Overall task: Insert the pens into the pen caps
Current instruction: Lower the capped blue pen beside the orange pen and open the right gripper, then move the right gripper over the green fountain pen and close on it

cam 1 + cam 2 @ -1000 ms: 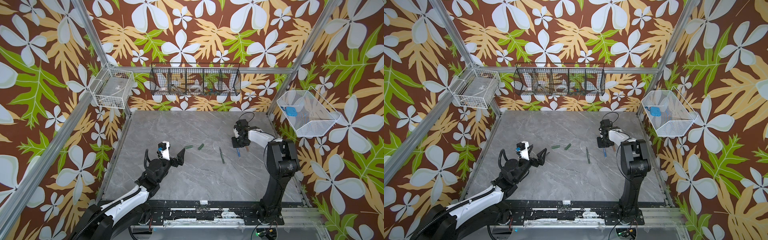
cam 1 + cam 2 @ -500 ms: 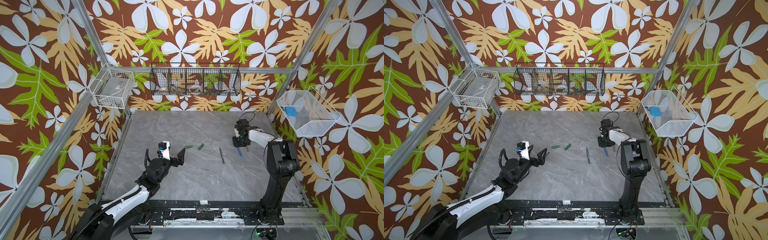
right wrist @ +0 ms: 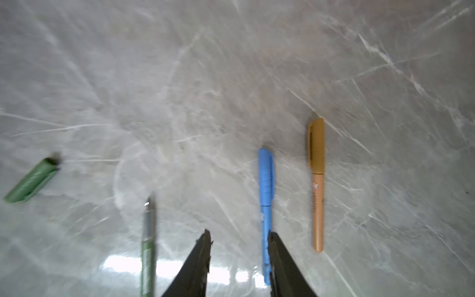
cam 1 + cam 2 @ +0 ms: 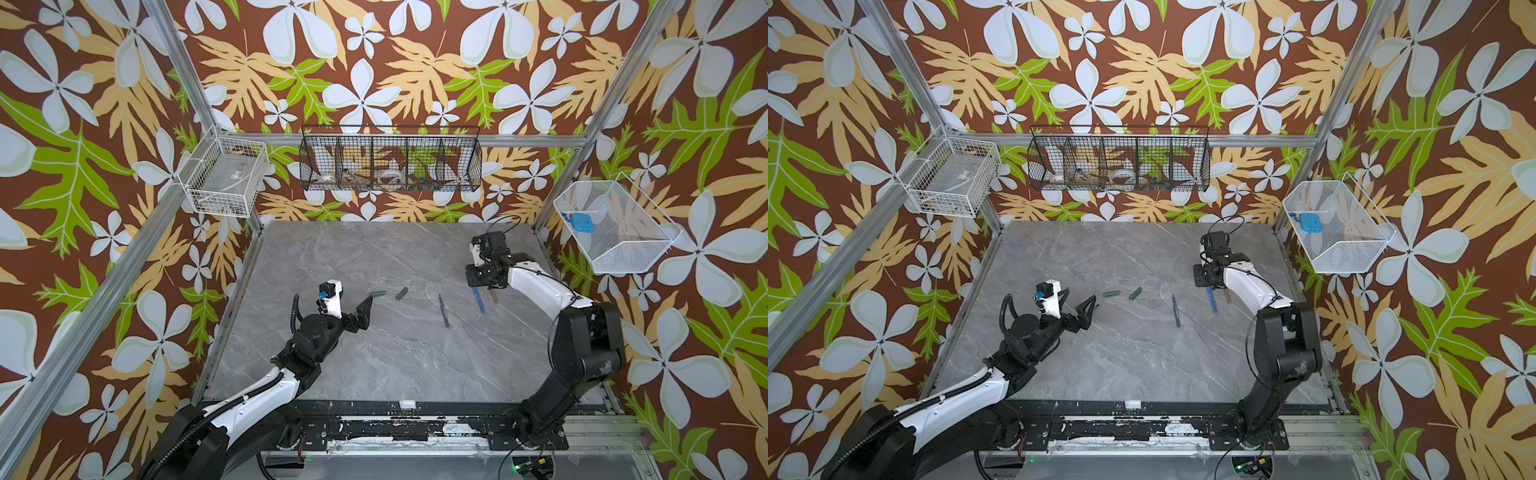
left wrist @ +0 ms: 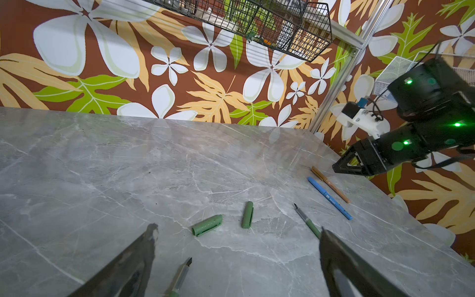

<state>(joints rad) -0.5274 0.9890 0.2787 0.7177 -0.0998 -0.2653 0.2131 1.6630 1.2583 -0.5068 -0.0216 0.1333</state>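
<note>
**Two green pens bare, both green caps on the left arm's side**

**Top views.** Both top views show the blue pen (image 4: 478, 300) and the orange-brown pen (image 4: 493, 297) side by side under the right tool (image 4: 482, 280). The left tool (image 4: 1077, 309) is spread wide and empty. Ahead of it on the tabletop (image 4: 374, 365) lie the nearer green cap (image 4: 378, 294) and the farther green cap (image 4: 401, 294). The mid green pen (image 4: 443, 311) lies between the arms, closer to the right one, its long axis running from the front edge toward the back wall.

**Left wrist.** Both caps sit just beyond the spread fingers (image 5: 151, 228), a little apart from each other. A second green pen (image 5: 180, 276) lies almost beneath this tool, its dark tip aimed roughly toward the nearer green cap (image 5: 207, 225). The mid green pen (image 5: 307, 221) runs past the opposite finger, tip pointing away. The right tool (image 5: 344, 165) hangs above the capped ends of the blue and orange-brown pair.

**Right wrist.** The picture is blurred. The right tool (image 3: 237, 239) has its jaws parted with nothing between them. The blue pen (image 3: 266, 195) runs just beside one finger, and it and the orange-brown pen (image 3: 317, 185) both wear their caps. The mid green pen (image 3: 148, 244) lies parallel on the opposite side.

My judgement is that the left arm is the nearer one for either cap.
</note>
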